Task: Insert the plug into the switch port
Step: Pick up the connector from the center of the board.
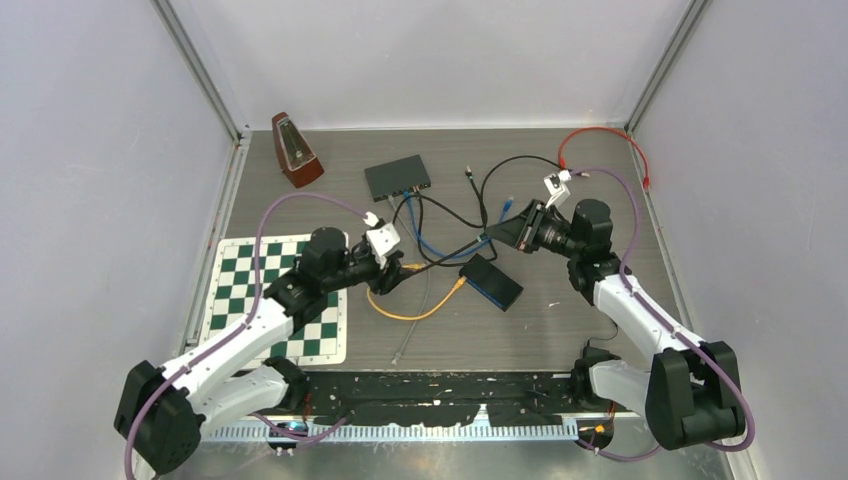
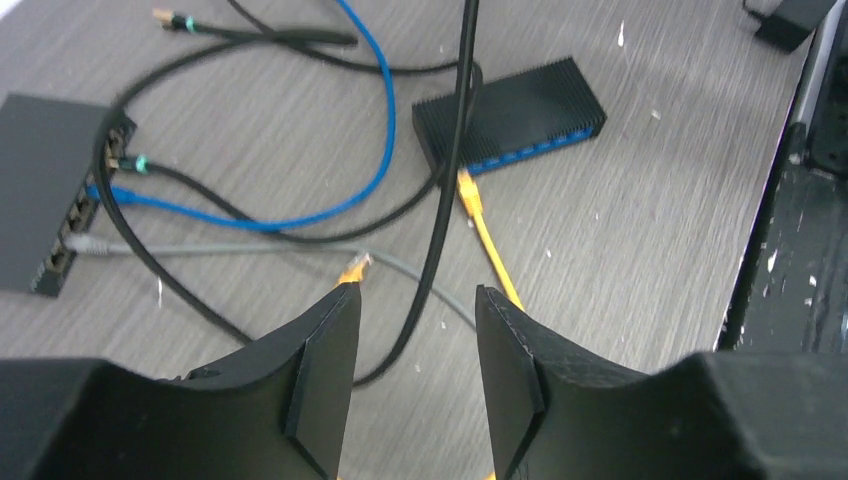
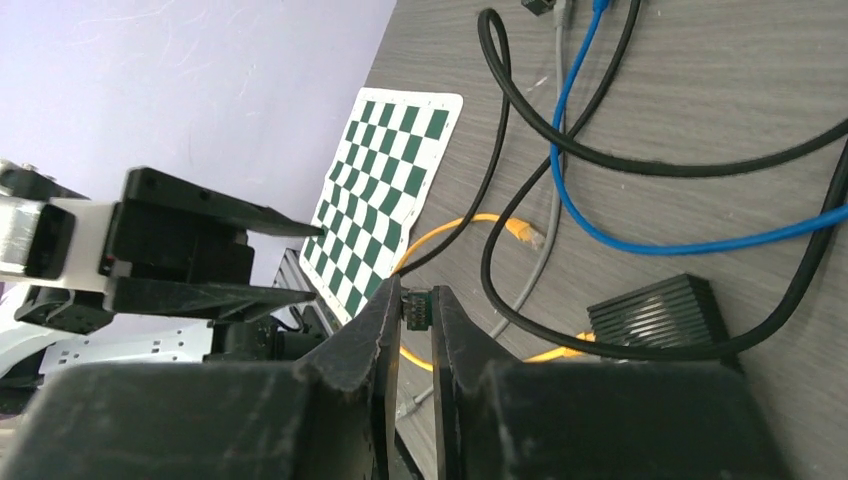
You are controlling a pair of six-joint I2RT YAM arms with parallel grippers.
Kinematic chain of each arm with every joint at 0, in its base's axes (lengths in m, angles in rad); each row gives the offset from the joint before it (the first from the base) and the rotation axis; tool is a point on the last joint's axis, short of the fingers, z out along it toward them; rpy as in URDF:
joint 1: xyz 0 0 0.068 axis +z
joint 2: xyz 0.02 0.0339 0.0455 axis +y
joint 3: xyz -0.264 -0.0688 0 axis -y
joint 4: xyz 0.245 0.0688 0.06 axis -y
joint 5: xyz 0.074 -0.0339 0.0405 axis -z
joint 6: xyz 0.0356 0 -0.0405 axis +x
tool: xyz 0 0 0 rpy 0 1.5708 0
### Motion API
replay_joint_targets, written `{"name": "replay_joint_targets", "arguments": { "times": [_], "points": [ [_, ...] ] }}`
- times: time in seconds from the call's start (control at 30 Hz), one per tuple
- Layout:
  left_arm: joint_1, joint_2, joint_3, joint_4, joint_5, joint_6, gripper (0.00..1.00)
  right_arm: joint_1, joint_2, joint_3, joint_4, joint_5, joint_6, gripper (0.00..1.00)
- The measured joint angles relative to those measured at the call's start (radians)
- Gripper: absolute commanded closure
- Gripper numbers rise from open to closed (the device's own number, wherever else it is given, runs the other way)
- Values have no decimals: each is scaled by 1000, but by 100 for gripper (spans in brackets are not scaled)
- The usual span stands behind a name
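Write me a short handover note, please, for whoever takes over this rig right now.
Left gripper: open, black cable running loose between its fingers.
Right gripper: shut on the cable's plug, raised off the table.
Switches: back switch on the far side, ribbed switch mid-table.
Done: plug grasped.
Left: carry it to a port and push it in.

A small dark plug [image 3: 416, 308] with a touch of green, on the end of a black cable, sits pinched between the fingers of the right gripper [image 3: 416, 295]. The black ribbed metal switch [image 1: 491, 282] lies flat on the table, near but apart from the plug, its blue port row facing the left arm
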Motion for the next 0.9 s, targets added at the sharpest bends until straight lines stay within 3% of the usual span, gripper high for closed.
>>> {"name": "replay_joint_targets", "arguments": {
  "times": [0.2,0.47,0.57,0.9],
  "points": [
    [-29,174,154,86,42,0,51,57,-33,-56,38,82,75,94],
    [-159,403,265,218,37,7,53,123,-58,-59,69,128,128,93],
    [-183,449,278,258,22,9,60,132,-71,-60,74,136,135,93],
    [-205,509,284,407,-4,14,69,135,-98,-91,77,151,152,93]
  ]
}}
